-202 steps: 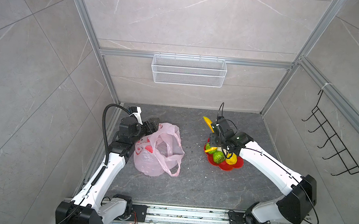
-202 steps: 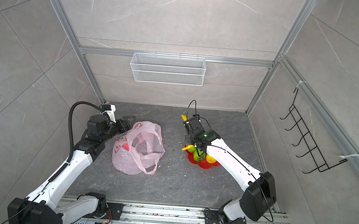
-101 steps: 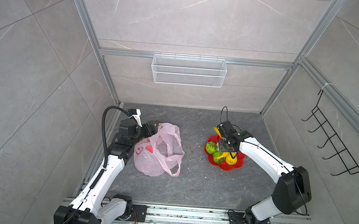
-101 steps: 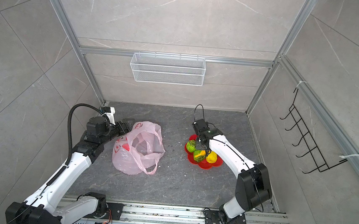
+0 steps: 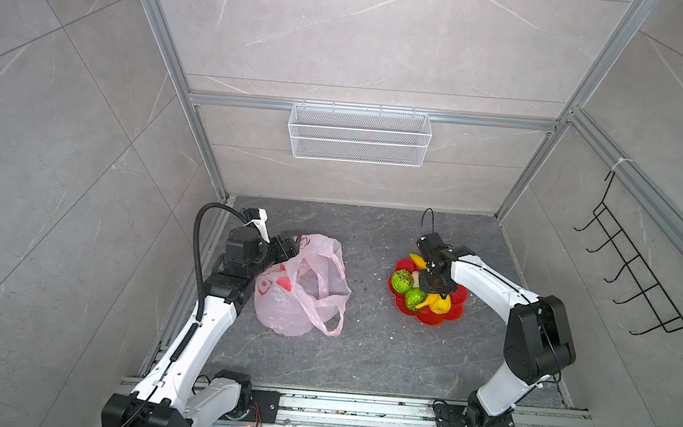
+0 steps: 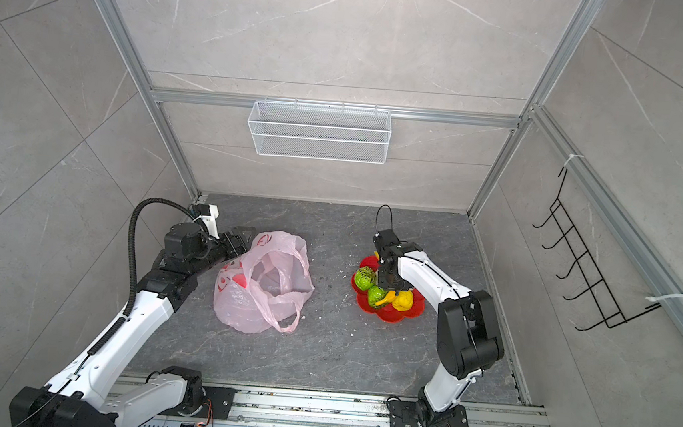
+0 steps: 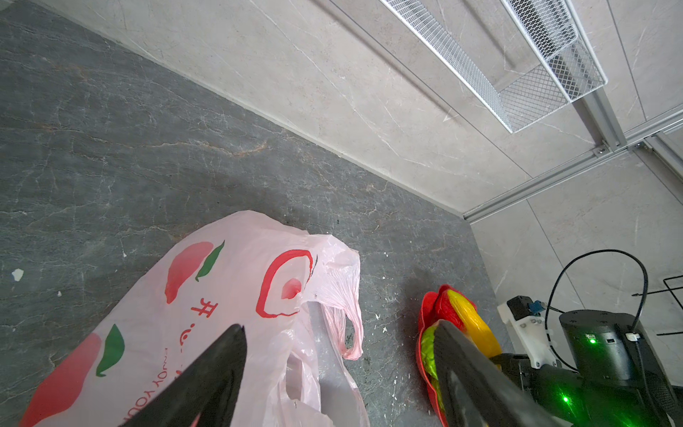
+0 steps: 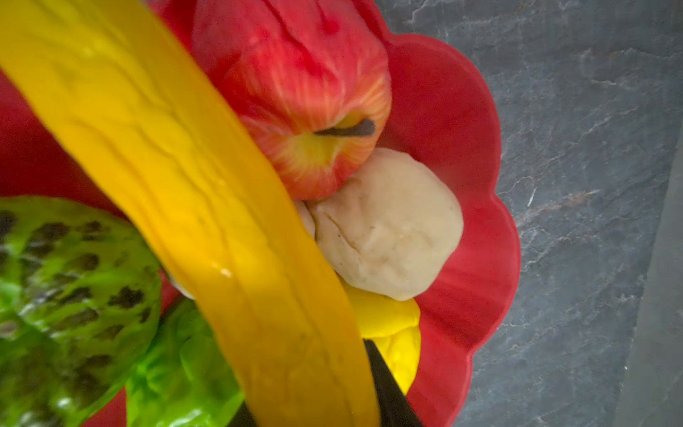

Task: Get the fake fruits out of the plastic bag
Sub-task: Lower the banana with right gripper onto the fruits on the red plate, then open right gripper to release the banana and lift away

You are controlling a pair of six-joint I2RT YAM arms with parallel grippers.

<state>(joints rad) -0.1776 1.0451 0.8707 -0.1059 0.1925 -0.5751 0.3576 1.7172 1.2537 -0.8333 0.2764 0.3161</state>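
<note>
The pale-pink plastic bag (image 5: pixel 300 286) (image 6: pixel 259 283) lies slumped on the dark floor with its mouth agape. My left gripper (image 5: pixel 293 244) (image 7: pixel 338 332) is open at the bag's far left rim, and the printed film (image 7: pixel 221 295) lies under its fingers. My right gripper (image 5: pixel 434 286) (image 8: pixel 306 377) is shut on the long yellow banana (image 8: pixel 184 185), low over the red dish (image 5: pixel 455 311). Resting in the dish are a red apple (image 8: pixel 306 85), a beige lump (image 8: pixel 388 229), a yellow lumpy fruit (image 5: pixel 441 305) and two green netted balls (image 5: pixel 402 280) (image 5: pixel 414 298). I cannot see into the bottom of the bag.
A white wire basket (image 5: pixel 358 134) hangs on the back wall. A black hook rack (image 5: pixel 634 279) juts from the right wall. Both arm bases sit on the front rail (image 5: pixel 358 407). White crumbs dot the floor between bag and dish.
My right gripper has carried the banana from above the dish's far side down and forward onto the pile of fruits. The left arm has hardly moved.
</note>
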